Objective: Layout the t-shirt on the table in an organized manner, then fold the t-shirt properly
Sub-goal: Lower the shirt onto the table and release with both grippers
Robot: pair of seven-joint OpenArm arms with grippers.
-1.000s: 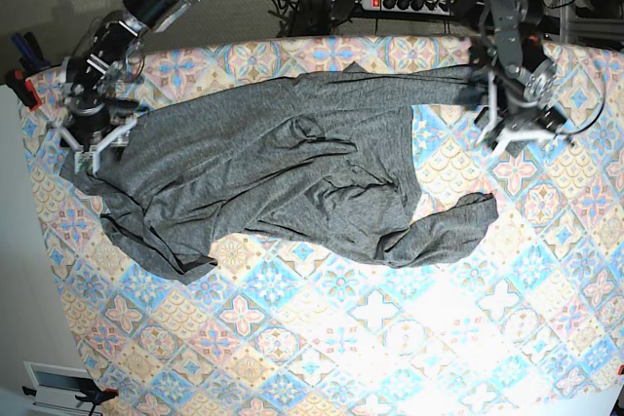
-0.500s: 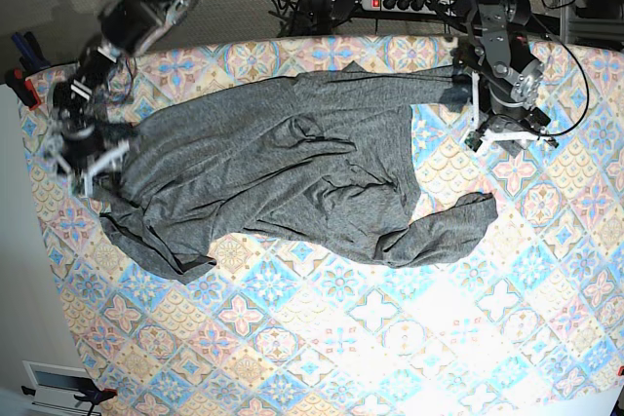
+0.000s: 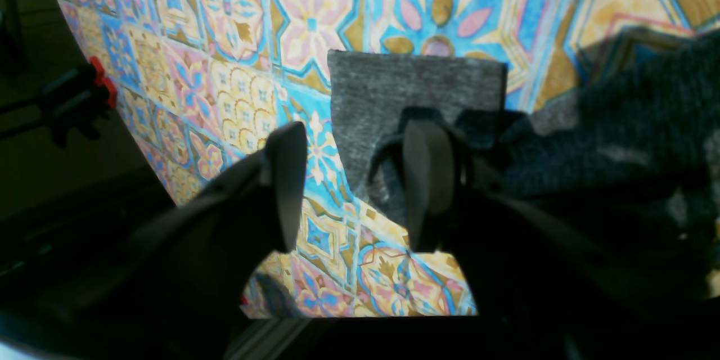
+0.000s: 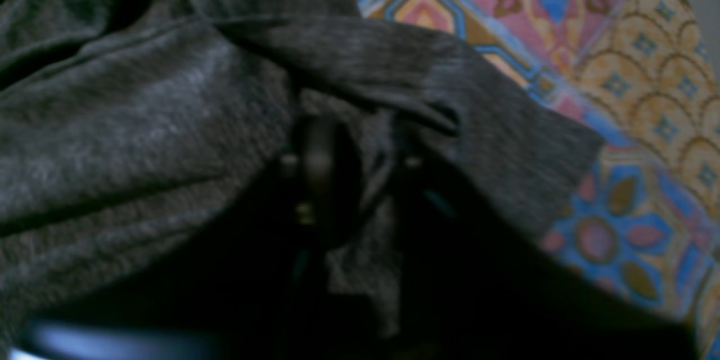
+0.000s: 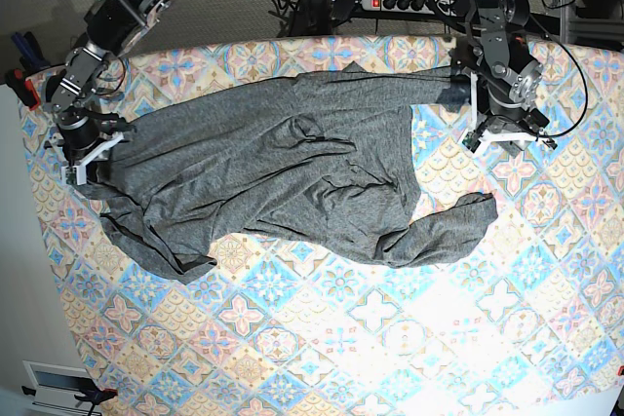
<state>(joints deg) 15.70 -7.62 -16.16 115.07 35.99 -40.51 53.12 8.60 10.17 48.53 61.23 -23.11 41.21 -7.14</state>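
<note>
Right claw [image 4: 351, 171] seemingly pinches the t-shirt [image 5: 283, 177]; left claw [image 3: 354, 180] gapes, angled down.

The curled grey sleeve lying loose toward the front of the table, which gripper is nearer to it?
Left. The left gripper hangs just behind the curled sleeve of the dark heather-grey knit t-shirt; the right gripper is at the shirt's far opposite end.

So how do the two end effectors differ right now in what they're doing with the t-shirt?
The left end effector stands open, one finger over a t-shirt corner, the other over bare table. The right end effector is nearly shut, fabric bunched between its fingers. Both work at opposite ends of the shirt.
</note>
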